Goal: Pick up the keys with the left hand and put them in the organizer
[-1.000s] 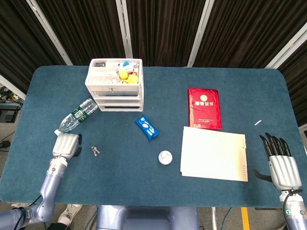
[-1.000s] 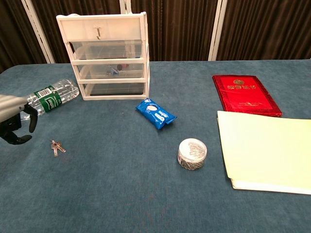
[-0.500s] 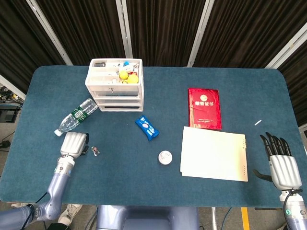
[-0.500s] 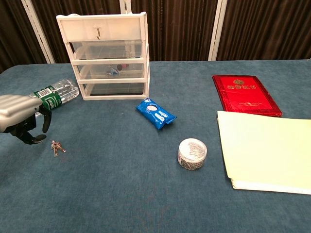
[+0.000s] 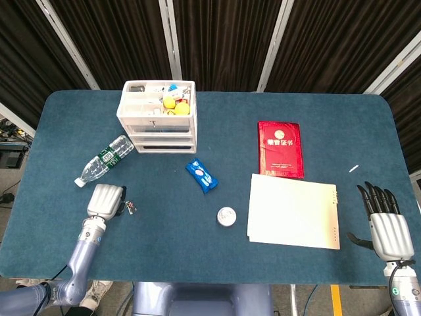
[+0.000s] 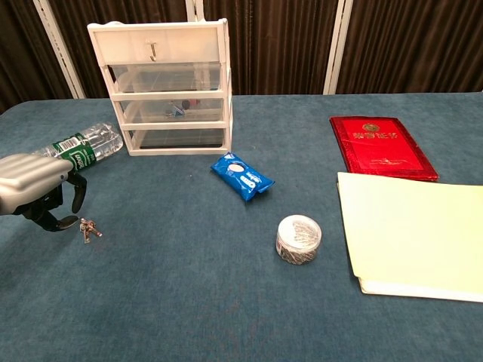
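A small bunch of keys [image 6: 88,228] [image 5: 132,208] lies on the blue table. My left hand [image 6: 38,193] [image 5: 105,199] hovers just to their left with its fingers curled downward, apart and holding nothing; a fingertip is close beside the keys. The white drawer organizer [image 6: 167,87] [image 5: 158,116] stands at the back left, its top tray open with small items in it. My right hand [image 5: 387,224] hovers open near the table's front right corner, seen only in the head view.
A plastic water bottle [image 6: 81,146] lies behind my left hand. A blue packet [image 6: 241,176], a round tin [image 6: 298,238], a red booklet [image 6: 381,146] and a pale yellow folder [image 6: 415,234] lie to the right.
My left hand has moved right, closing in on the keys until its fingers are beside them. The keys and my right hand have not moved.
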